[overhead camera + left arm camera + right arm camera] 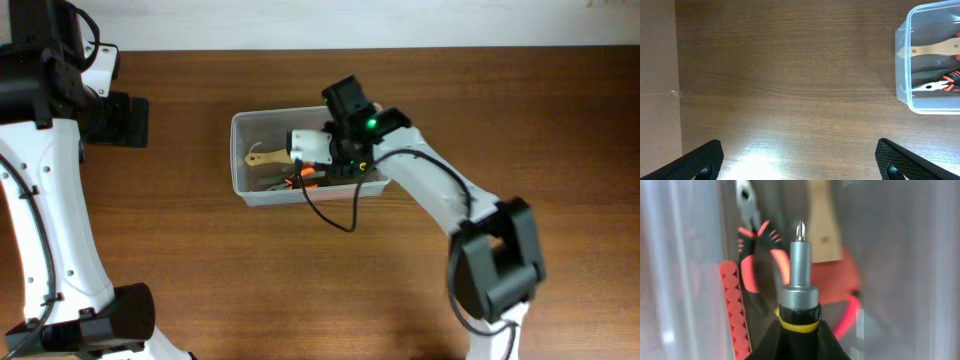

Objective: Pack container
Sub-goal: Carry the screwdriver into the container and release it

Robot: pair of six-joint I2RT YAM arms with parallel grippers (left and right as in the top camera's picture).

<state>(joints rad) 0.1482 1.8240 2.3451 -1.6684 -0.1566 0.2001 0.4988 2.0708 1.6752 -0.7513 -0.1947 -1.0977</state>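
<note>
The clear plastic container [240, 160] stands mid-table; it also shows at the right edge of the left wrist view [902, 65]. Inside lie a wooden-handled tool [268, 156] and orange-and-black pliers [300, 178]. My right gripper [335, 150] is over the container's right half, shut on a screwdriver [799, 285] with a black handle, yellow ring and silver shaft. Its bit points down into the container, above the pliers [752, 255]. My left gripper [800, 167] is open and empty over bare table, left of the container.
A red ribbed strip [732, 305] lies along the container wall [680, 255]. The right arm's black cable [330, 215] hangs in the air over the front rim. A pale cardboard surface [657, 90] borders the table on the left.
</note>
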